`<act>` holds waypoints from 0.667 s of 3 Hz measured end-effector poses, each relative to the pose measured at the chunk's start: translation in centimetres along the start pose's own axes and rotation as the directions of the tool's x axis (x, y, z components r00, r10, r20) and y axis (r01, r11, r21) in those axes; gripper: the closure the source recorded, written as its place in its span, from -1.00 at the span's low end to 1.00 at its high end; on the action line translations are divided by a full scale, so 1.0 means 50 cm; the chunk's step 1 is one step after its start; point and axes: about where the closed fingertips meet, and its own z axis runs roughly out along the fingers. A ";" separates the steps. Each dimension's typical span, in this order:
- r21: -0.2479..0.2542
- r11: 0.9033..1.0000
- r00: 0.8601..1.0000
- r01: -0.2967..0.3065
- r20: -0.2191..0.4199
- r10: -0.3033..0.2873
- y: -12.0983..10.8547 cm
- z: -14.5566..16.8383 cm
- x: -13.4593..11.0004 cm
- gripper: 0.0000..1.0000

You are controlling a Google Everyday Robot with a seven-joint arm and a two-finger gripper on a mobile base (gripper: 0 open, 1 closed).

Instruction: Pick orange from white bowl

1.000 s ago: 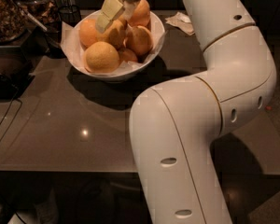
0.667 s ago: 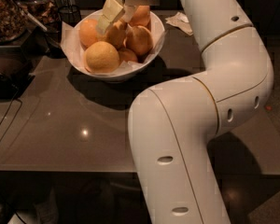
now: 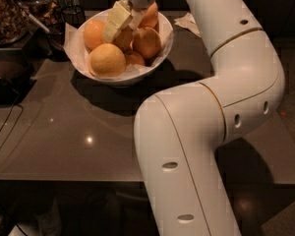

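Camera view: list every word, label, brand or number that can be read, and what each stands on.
None: no readable text anywhere.
White bowl, oranges, robot arm and table: no markings.
Gripper, low over the oranges in the bowl: no label.

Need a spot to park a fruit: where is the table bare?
Bare: the table near the front edge, bordered by the white bowl and the arm. Crowded: back left, with containers. The gripper is over the bowl.
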 end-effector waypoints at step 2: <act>-0.023 1.000 1.000 -0.019 -0.011 0.019 -0.008 0.017 0.015 -0.42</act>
